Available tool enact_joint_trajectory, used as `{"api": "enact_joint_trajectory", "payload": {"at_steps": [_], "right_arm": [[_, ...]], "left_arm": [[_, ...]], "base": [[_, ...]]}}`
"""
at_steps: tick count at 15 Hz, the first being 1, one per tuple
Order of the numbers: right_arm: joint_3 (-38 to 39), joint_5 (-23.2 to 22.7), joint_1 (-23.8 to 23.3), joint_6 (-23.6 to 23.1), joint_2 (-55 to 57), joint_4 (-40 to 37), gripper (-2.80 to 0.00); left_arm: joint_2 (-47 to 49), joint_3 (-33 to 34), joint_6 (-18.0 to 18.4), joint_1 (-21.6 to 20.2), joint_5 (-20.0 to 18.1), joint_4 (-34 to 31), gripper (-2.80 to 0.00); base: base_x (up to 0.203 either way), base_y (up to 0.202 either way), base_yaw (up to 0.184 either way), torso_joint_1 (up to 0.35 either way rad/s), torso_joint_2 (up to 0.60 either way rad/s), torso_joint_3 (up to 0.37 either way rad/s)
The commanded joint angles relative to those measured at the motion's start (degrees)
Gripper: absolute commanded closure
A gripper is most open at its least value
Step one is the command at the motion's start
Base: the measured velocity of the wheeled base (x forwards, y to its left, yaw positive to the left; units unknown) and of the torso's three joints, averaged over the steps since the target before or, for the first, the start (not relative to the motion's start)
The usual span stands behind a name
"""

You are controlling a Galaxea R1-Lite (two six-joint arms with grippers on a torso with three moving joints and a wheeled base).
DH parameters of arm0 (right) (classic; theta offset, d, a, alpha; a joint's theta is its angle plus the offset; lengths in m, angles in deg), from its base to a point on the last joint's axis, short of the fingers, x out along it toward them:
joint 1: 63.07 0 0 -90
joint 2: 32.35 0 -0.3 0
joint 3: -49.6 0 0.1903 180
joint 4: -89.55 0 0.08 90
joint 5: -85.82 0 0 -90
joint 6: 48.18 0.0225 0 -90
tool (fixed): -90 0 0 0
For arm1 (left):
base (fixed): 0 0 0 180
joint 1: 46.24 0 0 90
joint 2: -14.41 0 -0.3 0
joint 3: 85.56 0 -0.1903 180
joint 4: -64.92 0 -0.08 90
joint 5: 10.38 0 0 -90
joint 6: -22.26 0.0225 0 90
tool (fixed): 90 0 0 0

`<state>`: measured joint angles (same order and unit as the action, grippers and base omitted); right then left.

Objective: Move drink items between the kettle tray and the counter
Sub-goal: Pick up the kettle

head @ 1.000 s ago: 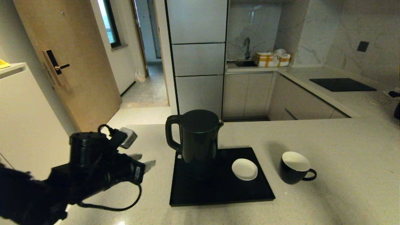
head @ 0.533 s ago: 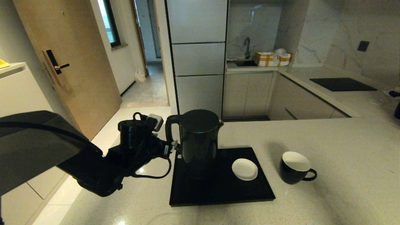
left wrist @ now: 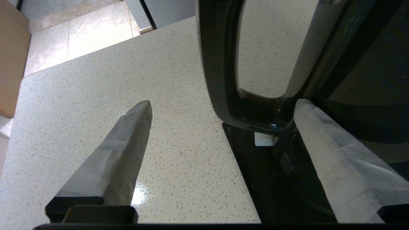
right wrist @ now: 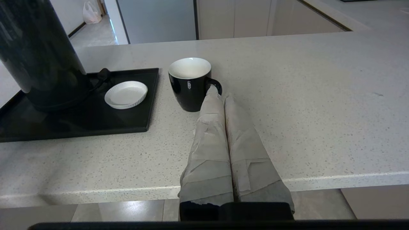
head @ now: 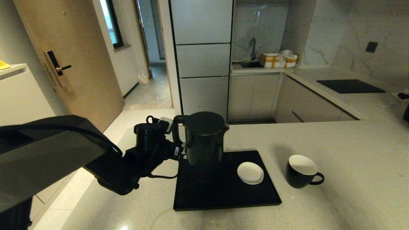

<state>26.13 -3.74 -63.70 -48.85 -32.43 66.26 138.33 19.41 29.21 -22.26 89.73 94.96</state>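
Note:
The tall black kettle stands at the back left of the black tray. My left gripper is open at the kettle's left side. In the left wrist view its fingers straddle the lower part of the loop handle, one fingertip near the kettle body and the other over the counter. The black cup with a white inside stands on the counter right of the tray. My right gripper is shut and empty, near the counter's front edge, pointing at the cup.
A small white saucer lies on the tray between the kettle and the cup. The kettle sits on its round base with a cord. A black cooktop is set into the far right counter.
My left arm has swung to the right from the counter's left end to the kettle. Its open fingers now straddle the handle. The cup and saucer have not moved.

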Motion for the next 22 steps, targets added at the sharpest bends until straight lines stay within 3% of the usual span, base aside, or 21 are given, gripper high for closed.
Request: {"api": "enact_joint_trajectory", "payload": {"at_steps": [1, 5, 7, 11, 13, 15, 17, 22], "right_arm": [[0.0, 0.0, 0.0, 0.0, 0.0, 0.0, 0.0], [0.0, 0.0, 0.0, 0.0, 0.0, 0.0, 0.0], [0.0, 0.0, 0.1, 0.0, 0.0, 0.0, 0.0], [0.0, 0.0, 0.1, 0.0, 0.0, 0.0, 0.0], [0.0, 0.0, 0.0, 0.0, 0.0, 0.0, 0.0], [0.0, 0.0, 0.0, 0.0, 0.0, 0.0, 0.0], [0.0, 0.0, 0.0, 0.0, 0.0, 0.0, 0.0], [0.0, 0.0, 0.0, 0.0, 0.0, 0.0, 0.0]], "left_arm": [[2.1, -2.5, 1.2, 0.0, 0.2, 0.3, -2.8], [2.9, -3.8, 2.0, -1.4, -1.5, 0.5, -2.8], [2.7, -3.8, 2.0, -3.0, -4.7, 0.3, -2.8], [1.1, -7.5, 3.1, -9.6, -16.6, -5.2, -2.8], [1.1, -9.2, 3.5, -10.7, -19.1, -7.9, -2.8], [2.5, -16.7, 3.9, -11.7, -21.7, -12.3, -2.8], [4.3, -20.2, 4.0, -12.0, -23.0, -15.3, -2.8], [6.2, -20.5, 5.6, -10.0, -23.1, -16.1, -2.8]], "base": [[0.0, 0.0, 0.0, 0.0, 0.0, 0.0], [0.0, 0.0, 0.0, 0.0, 0.0, 0.0], [0.0, 0.0, 0.0, 0.0, 0.0, 0.0], [0.0, 0.0, 0.0, 0.0, 0.0, 0.0], [0.0, 0.0, 0.0, 0.0, 0.0, 0.0], [0.0, 0.0, 0.0, 0.0, 0.0, 0.0], [0.0, 0.0, 0.0, 0.0, 0.0, 0.0], [0.0, 0.0, 0.0, 0.0, 0.0, 0.0]]}}
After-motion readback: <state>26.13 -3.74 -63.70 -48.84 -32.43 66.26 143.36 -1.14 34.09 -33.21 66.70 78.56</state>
